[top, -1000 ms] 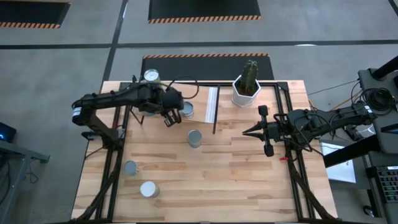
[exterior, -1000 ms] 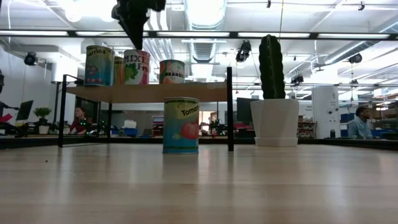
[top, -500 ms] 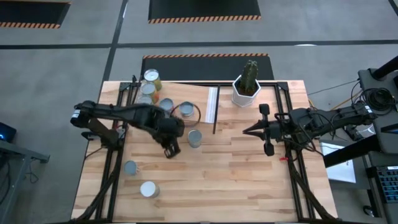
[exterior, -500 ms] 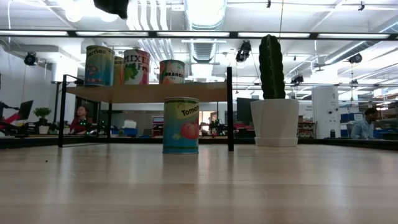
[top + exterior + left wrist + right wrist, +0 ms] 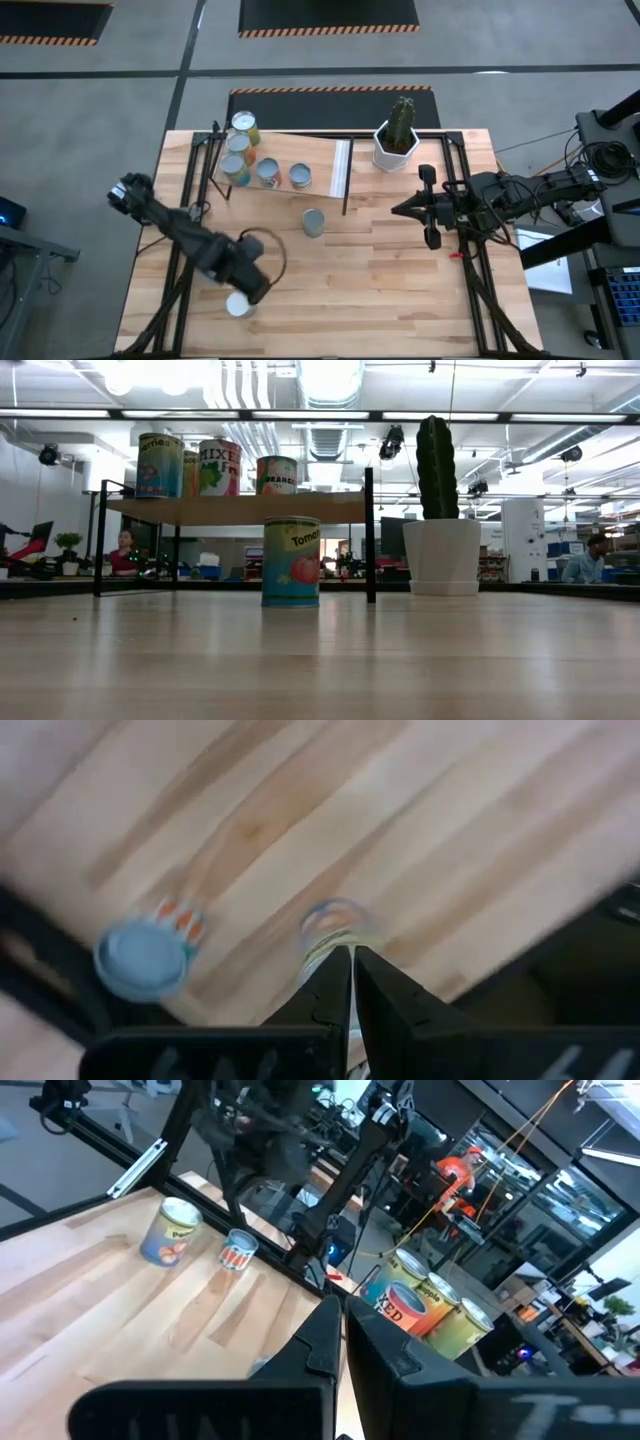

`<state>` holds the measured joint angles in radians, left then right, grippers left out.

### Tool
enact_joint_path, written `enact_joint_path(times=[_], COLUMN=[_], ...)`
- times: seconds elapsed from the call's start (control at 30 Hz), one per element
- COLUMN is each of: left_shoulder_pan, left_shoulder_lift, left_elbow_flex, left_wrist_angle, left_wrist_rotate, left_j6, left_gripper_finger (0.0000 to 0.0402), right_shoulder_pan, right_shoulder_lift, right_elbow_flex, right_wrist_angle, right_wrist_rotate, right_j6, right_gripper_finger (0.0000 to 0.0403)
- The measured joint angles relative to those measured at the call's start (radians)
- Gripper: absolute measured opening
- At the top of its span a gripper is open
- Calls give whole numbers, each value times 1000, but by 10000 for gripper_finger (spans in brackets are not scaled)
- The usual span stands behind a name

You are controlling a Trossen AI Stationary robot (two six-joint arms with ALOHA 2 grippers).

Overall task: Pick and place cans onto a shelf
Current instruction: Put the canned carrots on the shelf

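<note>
Several cans (image 5: 267, 173) stand on the pale shelf (image 5: 320, 160), which is raised on a dark frame; the low view shows them (image 5: 215, 468) on the shelf board (image 5: 240, 507). One tomato can (image 5: 313, 222) stands upright on the table before the shelf (image 5: 291, 561). My left gripper (image 5: 252, 288) is shut and empty above the near left table. Two cans show below it in the left wrist view: a blue-topped one (image 5: 143, 957) and a blurred one (image 5: 335, 925) just past my fingertips (image 5: 352, 955). My right gripper (image 5: 398, 210) waits shut at the right.
A white pot with a cactus (image 5: 397, 140) stands on the table just right of the shelf. Dark frame rails (image 5: 180, 250) run along both table sides. People and desks show in the room beyond the table (image 5: 125, 550).
My left gripper has swung from above the shelf toward the table's near edge and left, past the tomato can, to above the near left cans. It has left the low view. The cans have kept still.
</note>
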<state>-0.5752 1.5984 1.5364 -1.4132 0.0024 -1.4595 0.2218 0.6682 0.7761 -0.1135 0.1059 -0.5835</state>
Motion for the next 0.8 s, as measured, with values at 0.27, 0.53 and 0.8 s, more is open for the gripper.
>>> enact_joint_path(times=[0.27, 0.53, 0.8], left_shoulder_pan=[-175, -312, -332], left_shoulder_lift=[-60, -173, -234], left_elbow_flex=[-240, -464, -578], left_wrist_angle=[76, 203, 201], left_wrist_rotate=[-23, -44, -46], left_j6=[-446, -755, -814], left_gripper_finger=[0, 0, 16], right_shoulder_pan=[0, 0, 0], right_shoulder_lift=[0, 0, 6], right_elbow_flex=[0, 0, 0], right_wrist_angle=[0, 0, 0], right_wrist_rotate=[0, -1, -1], right_j6=[4, 45, 60], right_gripper_finger=[9, 9, 9])
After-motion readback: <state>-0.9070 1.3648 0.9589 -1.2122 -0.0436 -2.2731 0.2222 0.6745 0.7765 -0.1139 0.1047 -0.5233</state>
